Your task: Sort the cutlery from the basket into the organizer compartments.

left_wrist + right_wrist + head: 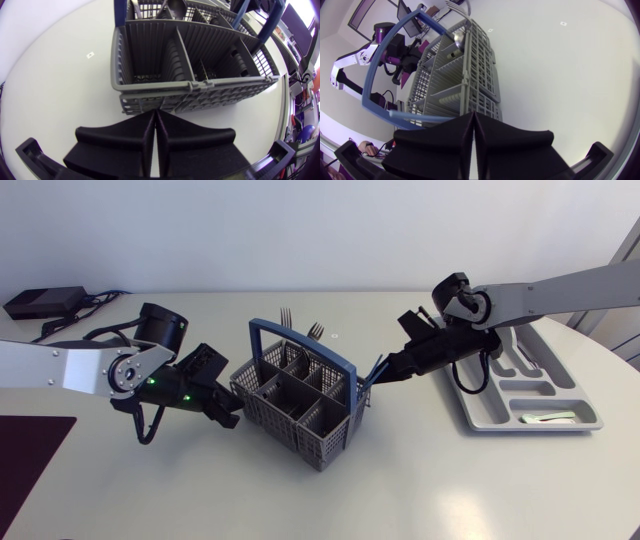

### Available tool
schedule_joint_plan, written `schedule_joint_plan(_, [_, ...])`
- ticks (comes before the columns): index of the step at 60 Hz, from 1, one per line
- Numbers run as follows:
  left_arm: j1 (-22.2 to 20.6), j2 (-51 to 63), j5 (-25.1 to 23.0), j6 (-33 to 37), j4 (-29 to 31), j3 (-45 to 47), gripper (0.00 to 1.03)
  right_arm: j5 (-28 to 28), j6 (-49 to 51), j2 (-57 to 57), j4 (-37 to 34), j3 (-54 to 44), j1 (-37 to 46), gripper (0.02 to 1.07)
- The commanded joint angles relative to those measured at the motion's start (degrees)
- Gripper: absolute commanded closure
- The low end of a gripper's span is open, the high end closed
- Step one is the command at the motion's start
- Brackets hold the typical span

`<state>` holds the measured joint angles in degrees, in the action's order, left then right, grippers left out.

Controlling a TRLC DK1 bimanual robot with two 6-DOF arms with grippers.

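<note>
The left gripper (pixel 154 115), fingers pressed together, is held just before the near wall of the grey basket (pixel 265 408), and the right gripper (pixel 472 116), likewise closed on nothing, is held at its opposite side. The basket is set mid-table, the organizer (pixel 530 392) to its right, two forks (pixel 286 317) standing inside.

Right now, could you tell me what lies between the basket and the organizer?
My right gripper, shut, beside the basket; otherwise bare table, head view.

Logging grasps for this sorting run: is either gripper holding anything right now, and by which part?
Nothing is held. The left gripper and right gripper are both shut and empty, one at each side of the basket.
</note>
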<state>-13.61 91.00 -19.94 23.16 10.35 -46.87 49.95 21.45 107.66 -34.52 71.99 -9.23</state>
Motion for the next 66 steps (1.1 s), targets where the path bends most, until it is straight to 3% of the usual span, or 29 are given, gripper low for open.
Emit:
schedule_joint_plan(1, [-0.37,2.6,-1.06,0.31,-1.56,-3.14,1.0,1.37,1.31,-2.98,-0.9,-3.26,-1.14,1.01])
schedule_joint_plan(16, [-1.07,6.65,-1.06,-1.18,-1.82,-8.41,1.0,1.9,2.63,-7.29,-2.04,-8.09,-2.72,1.01])
schedule_joint_plan(32, [-5.29,12.53,-0.97,-2.77,-1.82,-16.06,1.0,2.69,5.0,-10.45,-5.38,-11.34,-5.44,1.01])
schedule_joint_plan(45, [-3.18,11.65,0.78,-1.8,-1.74,-16.41,1.0,-1.88,5.0,-14.14,-3.27,-14.15,-4.04,1.0])
schedule_joint_plan(51, [-1.07,6.38,0.96,-1.36,-1.56,-13.86,0.97,-6.45,4.56,-19.06,-1.6,-16.44,-3.33,0.88])
schedule_joint_plan(55, [-0.1,1.64,1.05,-0.92,-1.38,-11.22,0.96,-8.47,4.21,-23.46,-1.95,-17.49,-3.33,0.85])
schedule_joint_plan(61, [-0.02,-7.51,1.22,0.13,-0.33,-5.51,0.95,-11.72,3.6,-31.19,-4.68,-18.9,-3.69,0.6])
schedule_joint_plan(66, [-0.46,-13.22,1.22,1.1,0.64,-1.91,0.92,-13.13,3.68,-35.5,-7.75,-19.6,-4.74,0.57])
